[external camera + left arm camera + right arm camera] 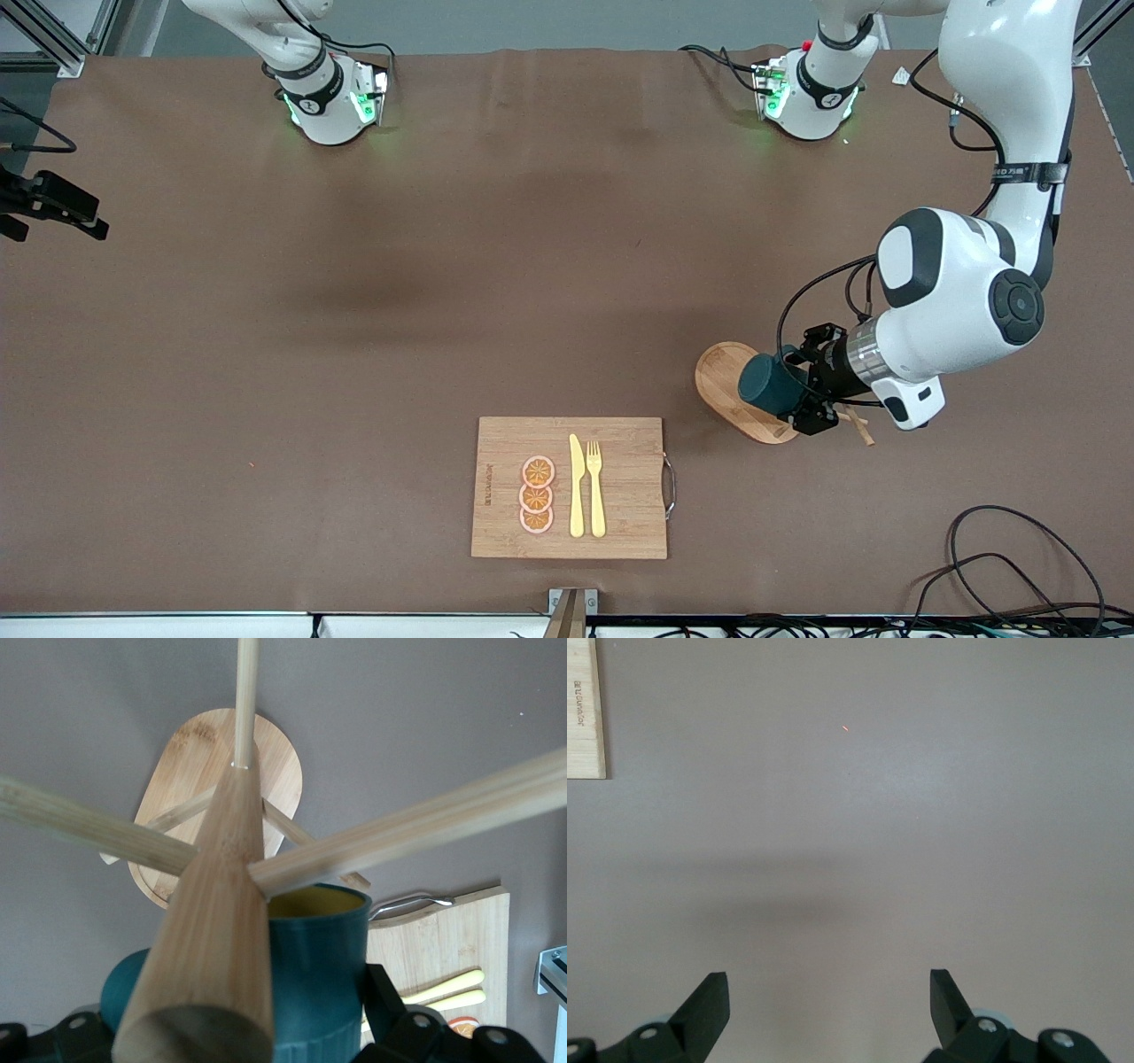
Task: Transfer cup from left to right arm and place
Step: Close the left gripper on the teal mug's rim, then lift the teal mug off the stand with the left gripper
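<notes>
The cup [769, 385], a dark teal ribbed mug with a yellowish inside, hangs over the oval base of a wooden rack [722, 381] near the left arm's end of the table. In the left wrist view a bamboo peg passes above the cup's [319, 974] mouth, beside the rack's thick post [221, 930]. My left gripper [797, 392] is round the cup's body, with the post hiding much of it. My right gripper [828, 992] is open over bare brown table and holds nothing.
A bamboo cutting board [620, 496] with a metal handle lies near the table's front edge. It carries a yellow knife [577, 486], a fork [595, 487] and three orange slices [537, 494]. Black cables [1019, 567] loop at the front corner, toward the left arm's end.
</notes>
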Action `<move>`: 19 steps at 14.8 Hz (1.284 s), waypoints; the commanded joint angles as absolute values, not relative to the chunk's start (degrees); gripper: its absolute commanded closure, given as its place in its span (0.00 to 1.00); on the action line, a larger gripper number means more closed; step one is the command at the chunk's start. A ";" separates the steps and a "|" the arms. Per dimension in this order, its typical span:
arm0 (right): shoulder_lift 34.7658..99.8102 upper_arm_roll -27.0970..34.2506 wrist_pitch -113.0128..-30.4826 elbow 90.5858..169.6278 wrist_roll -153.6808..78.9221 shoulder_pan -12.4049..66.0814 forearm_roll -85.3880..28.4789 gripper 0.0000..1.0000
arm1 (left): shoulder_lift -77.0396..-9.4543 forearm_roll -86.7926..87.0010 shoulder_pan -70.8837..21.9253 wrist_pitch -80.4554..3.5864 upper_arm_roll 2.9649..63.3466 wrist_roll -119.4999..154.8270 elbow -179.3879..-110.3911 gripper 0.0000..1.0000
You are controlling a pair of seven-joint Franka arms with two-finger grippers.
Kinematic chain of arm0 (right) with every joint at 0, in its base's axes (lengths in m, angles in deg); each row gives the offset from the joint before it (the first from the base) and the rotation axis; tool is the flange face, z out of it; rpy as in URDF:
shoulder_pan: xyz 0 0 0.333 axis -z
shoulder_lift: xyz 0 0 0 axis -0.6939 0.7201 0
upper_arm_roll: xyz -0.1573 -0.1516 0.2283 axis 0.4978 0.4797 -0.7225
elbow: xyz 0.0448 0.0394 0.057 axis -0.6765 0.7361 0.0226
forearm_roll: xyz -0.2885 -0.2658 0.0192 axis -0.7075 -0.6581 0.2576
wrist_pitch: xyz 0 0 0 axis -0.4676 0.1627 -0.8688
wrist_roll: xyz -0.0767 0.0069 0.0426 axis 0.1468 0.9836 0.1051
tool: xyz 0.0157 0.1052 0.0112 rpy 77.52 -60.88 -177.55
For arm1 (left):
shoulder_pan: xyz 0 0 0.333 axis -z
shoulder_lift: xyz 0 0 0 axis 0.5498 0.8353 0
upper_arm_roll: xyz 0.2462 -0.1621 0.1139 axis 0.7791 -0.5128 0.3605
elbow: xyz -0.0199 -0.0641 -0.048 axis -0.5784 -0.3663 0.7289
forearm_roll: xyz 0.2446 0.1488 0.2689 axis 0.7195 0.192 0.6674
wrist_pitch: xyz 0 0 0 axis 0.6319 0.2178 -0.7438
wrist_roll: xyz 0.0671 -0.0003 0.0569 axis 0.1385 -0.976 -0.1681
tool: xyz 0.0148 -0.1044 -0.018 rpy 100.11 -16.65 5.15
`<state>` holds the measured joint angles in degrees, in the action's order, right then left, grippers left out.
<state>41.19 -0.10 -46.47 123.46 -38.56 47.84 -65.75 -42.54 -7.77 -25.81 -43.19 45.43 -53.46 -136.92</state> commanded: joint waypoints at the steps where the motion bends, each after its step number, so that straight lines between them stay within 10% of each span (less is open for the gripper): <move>1: 41.54 -0.47 -45.95 122.67 -39.38 48.42 -65.56 0.00 | -41.80 -8.57 -25.53 -43.88 45.33 -53.15 -135.97 0.20; 4: 41.63 -0.47 -46.13 122.49 -39.55 48.68 -65.56 0.00 | -41.80 -8.48 -25.53 -43.88 45.15 -53.05 -135.79 0.40; 19: 41.54 -0.47 -45.86 122.49 -39.47 48.51 -65.56 0.00 | -45.22 -9.36 -26.06 -39.05 41.64 -55.60 -134.12 0.35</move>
